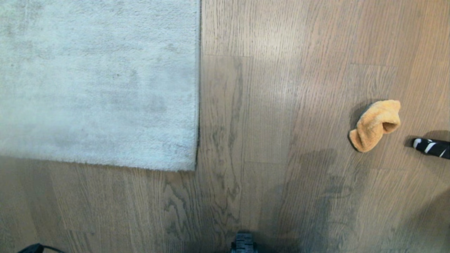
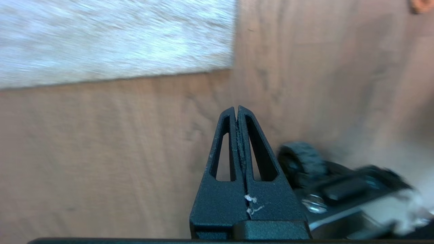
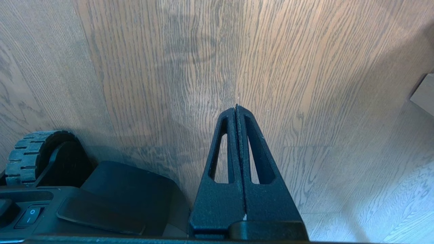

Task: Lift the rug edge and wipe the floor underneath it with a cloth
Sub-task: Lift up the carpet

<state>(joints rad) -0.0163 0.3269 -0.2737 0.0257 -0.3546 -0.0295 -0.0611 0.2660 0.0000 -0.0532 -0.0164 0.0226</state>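
Observation:
A pale grey rug [image 1: 98,80] lies flat on the wood floor [image 1: 274,140] at the upper left of the head view, its rug edge [image 1: 198,105] running straight down to a corner [image 1: 191,167]. The orange cloth [image 1: 375,124] lies crumpled on the floor at the right, apart from the rug. Neither gripper shows in the head view. In the left wrist view my left gripper [image 2: 236,109] is shut and empty, above bare floor [image 2: 101,152] short of the rug's corner [image 2: 230,64]. My right gripper [image 3: 236,107] is shut and empty over floor [image 3: 305,84].
A black object with white stripes [image 1: 431,147] lies on the floor just right of the cloth. My base and a wheel [image 1: 243,242] sit at the bottom middle; the wheel [image 3: 30,156] also shows in the right wrist view. A pale edge [image 3: 423,95] stands far right.

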